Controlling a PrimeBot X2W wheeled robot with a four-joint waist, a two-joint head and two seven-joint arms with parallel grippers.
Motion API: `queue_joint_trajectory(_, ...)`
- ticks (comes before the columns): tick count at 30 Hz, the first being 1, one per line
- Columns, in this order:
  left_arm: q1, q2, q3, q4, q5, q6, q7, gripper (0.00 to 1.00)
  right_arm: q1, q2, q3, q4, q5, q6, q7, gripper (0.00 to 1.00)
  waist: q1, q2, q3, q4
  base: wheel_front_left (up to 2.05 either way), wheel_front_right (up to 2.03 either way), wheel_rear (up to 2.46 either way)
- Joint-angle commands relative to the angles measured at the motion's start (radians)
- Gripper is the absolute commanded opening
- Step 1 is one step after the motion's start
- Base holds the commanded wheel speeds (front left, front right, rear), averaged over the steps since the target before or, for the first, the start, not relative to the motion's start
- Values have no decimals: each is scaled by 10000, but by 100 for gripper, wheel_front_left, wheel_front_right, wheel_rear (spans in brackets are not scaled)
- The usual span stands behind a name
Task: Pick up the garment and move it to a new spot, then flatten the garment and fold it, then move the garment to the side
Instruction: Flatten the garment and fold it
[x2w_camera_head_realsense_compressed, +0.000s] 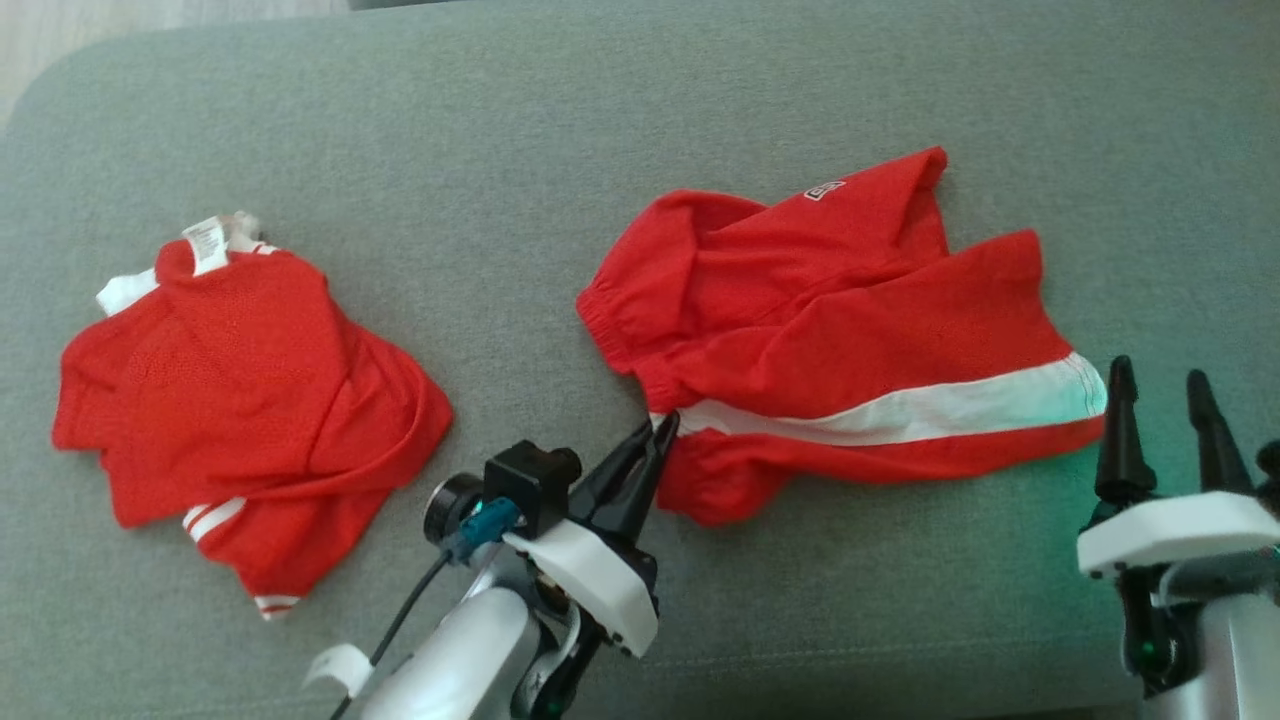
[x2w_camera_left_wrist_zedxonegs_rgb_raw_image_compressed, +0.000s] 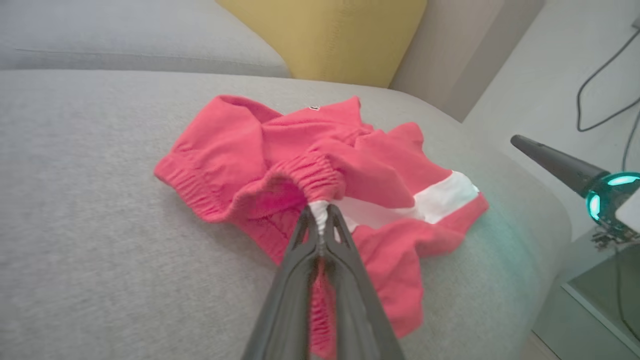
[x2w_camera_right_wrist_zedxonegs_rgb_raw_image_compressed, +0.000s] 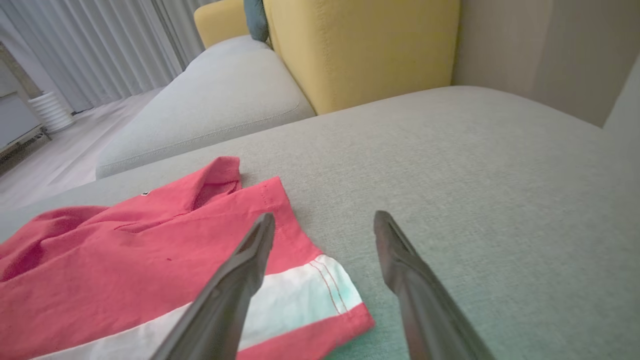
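Left gripper (x2w_camera_head_realsense_compressed: 662, 428) clamps the near waistband (x2w_camera_left_wrist_zedxonegs_rgb_raw_image_compressed: 312, 172) of crumpled red white-striped fabric shorts (x2w_camera_head_realsense_compressed: 840, 320); right gripper (x2w_camera_head_realsense_compressed: 1163, 380) stands apart, empty. Lifting may slip this shallow pinch.

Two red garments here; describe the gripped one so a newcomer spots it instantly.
On the grey sofa cushion, look toward the robot's right side. There lie the red shorts, pinched at the waistband by the left hand. Unlike the red shirt to their left, they carry one broad white stripe.

Grey sofa seat (x2w_camera_head_realsense_compressed: 640, 120), yellow cushion (x2w_camera_right_wrist_zedxonegs_rgb_raw_image_compressed: 365, 45), pale curtains (x2w_camera_right_wrist_zedxonegs_rgb_raw_image_compressed: 90, 45)
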Motion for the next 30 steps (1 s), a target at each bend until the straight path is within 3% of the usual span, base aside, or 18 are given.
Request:
queue_joint_trajectory(1,-424,57,381,-369,82,74,-106,0,-356,-68,183,-213,17,39,87,100,0,0,31,55,0,0,0)
queue_joint_trajectory(9,-394,82,761,-536,447,368,-142,0,-535,-68,-23,511,-508,39,871,100,0,0,163,240,0,0,0)
queue_joint_trajectory(30,-305,-1,881,-599,794,74,-146,0,-1136,-68,-288,1822,-856,39,1056,100,0,0,428,255,0,0,0)
